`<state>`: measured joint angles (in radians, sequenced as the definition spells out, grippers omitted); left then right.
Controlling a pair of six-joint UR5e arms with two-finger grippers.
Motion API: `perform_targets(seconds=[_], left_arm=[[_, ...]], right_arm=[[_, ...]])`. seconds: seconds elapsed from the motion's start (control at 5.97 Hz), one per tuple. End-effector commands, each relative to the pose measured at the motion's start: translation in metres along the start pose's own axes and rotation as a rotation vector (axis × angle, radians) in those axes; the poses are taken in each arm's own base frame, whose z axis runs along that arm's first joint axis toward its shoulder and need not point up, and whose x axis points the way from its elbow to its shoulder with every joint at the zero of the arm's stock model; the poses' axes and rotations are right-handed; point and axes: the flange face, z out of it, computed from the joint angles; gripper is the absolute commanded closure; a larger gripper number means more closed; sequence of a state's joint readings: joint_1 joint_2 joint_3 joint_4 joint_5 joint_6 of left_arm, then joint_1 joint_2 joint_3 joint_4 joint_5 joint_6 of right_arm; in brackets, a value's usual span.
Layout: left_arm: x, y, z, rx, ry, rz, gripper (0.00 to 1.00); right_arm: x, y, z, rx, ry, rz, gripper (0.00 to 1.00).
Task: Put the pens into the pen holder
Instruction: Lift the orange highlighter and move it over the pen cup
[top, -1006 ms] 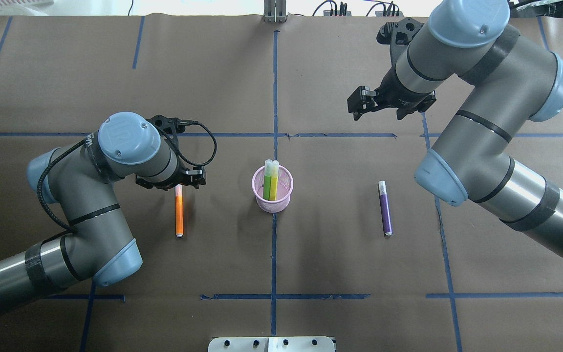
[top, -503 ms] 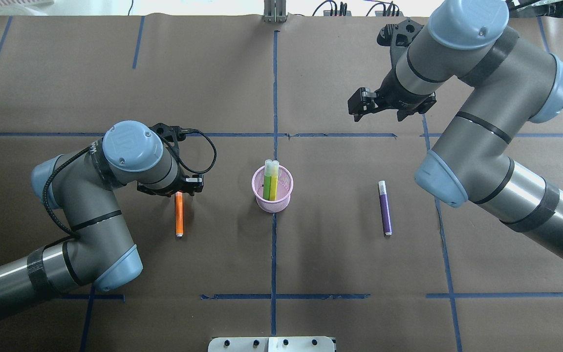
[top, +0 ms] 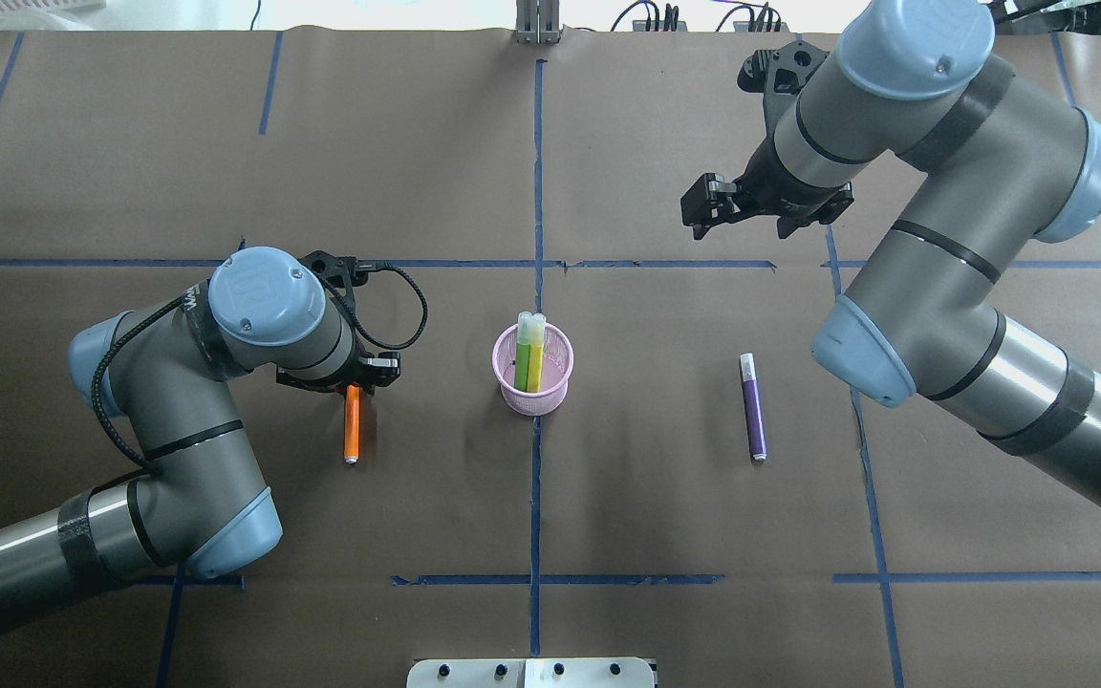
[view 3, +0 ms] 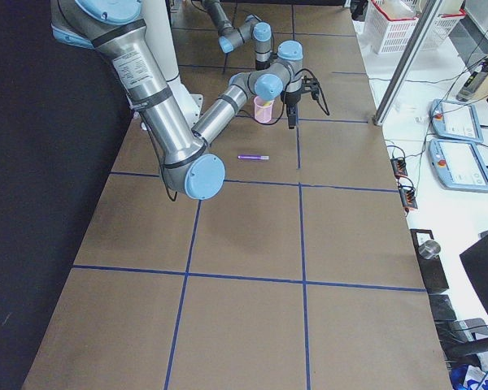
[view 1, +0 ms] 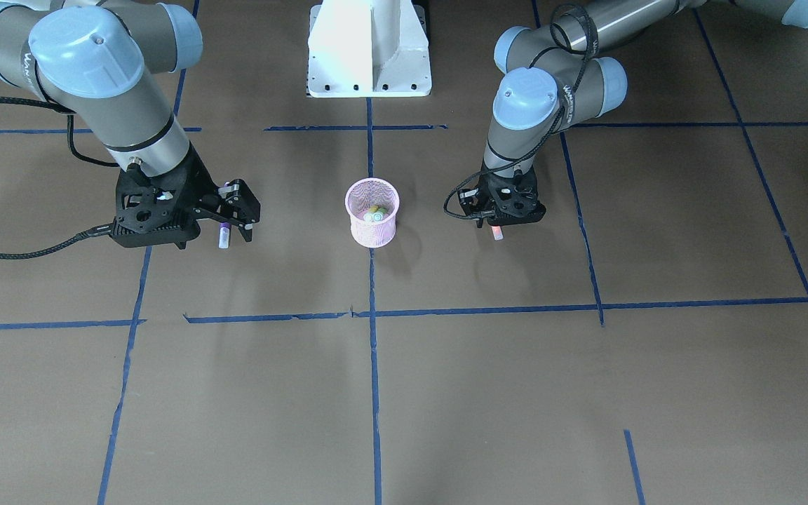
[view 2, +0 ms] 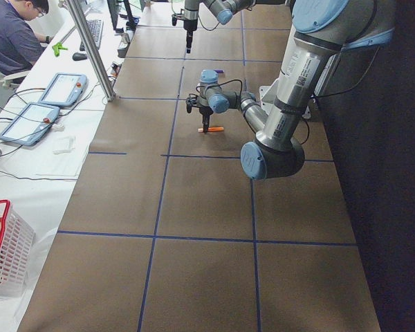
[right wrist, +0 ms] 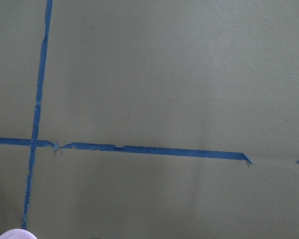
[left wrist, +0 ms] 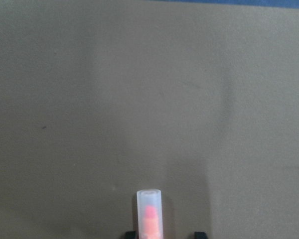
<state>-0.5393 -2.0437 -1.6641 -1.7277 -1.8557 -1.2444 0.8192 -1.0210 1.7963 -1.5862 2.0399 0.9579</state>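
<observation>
The pink mesh pen holder (top: 558, 380) stands at the table's middle with a green and a yellow-green pen (top: 522, 358) upright in it. It also shows in the front view (view 1: 372, 228). The orange pen (top: 352, 428) lies flat to its left. My left gripper (top: 352, 380) is low over the pen's cap end, open. In the left wrist view the pale cap (left wrist: 149, 211) sits between the fingertips. The purple pen (top: 752, 409) lies flat on the right. My right gripper (top: 701, 210) is open and empty, raised well beyond the purple pen.
Blue tape lines (top: 536, 172) cross the brown table. The white robot base block (view 1: 369, 49) stands on my side of the holder. A person sits at a side desk (view 2: 14, 41) with tablets, off the table.
My left gripper has moved back along the orange pen and lower, so it now covers the cap end. The right arm has barely moved.
</observation>
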Motion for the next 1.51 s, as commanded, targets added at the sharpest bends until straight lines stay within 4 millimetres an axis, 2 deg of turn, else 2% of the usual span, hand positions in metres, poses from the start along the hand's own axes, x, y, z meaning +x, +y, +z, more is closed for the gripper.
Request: perform_targets(seconds=[0.0, 0.17, 0.34, 0.5, 0.67, 0.84, 1.01, 1.17, 1.34], left_arm=[[0.001, 0.000, -0.002, 0.000, -0.001, 0.004, 0.93], [0.004, 0.001, -0.008, 0.004, 0.012, 0.011, 1.00], [0.008, -0.005, -0.032, 0.038, 0.045, 0.010, 1.00], [0.022, -0.010, -0.086, 0.192, 0.108, 0.034, 1.00], [0.037, -0.007, -0.128, 0.309, 0.177, 0.145, 1.00], [0.062, -0.008, -0.166, 0.435, 0.261, 0.165, 1.00], [0.074, 0.002, -0.173, 0.569, 0.309, 0.173, 0.97], [0.095, 0.030, -0.162, 0.652, 0.362, 0.179, 0.99], [0.104, 0.039, -0.159, 0.716, 0.371, 0.165, 0.98]], right_arm=[[0.001, 0.001, 0.000, -0.001, 0.000, 0.001, 0.00], [0.001, 0.000, 0.001, 0.000, 0.002, 0.000, 0.00], [0.002, 0.000, 0.001, -0.001, 0.003, -0.001, 0.00], [0.002, 0.001, 0.001, 0.000, 0.002, -0.001, 0.00], [0.000, 0.002, 0.002, -0.002, 0.001, -0.003, 0.00], [0.000, 0.003, 0.003, -0.004, 0.003, -0.003, 0.00], [0.002, 0.004, 0.004, -0.005, 0.004, -0.001, 0.00], [0.001, 0.004, 0.004, -0.003, 0.004, -0.002, 0.00], [0.002, 0.004, 0.004, -0.004, 0.005, -0.001, 0.00]])
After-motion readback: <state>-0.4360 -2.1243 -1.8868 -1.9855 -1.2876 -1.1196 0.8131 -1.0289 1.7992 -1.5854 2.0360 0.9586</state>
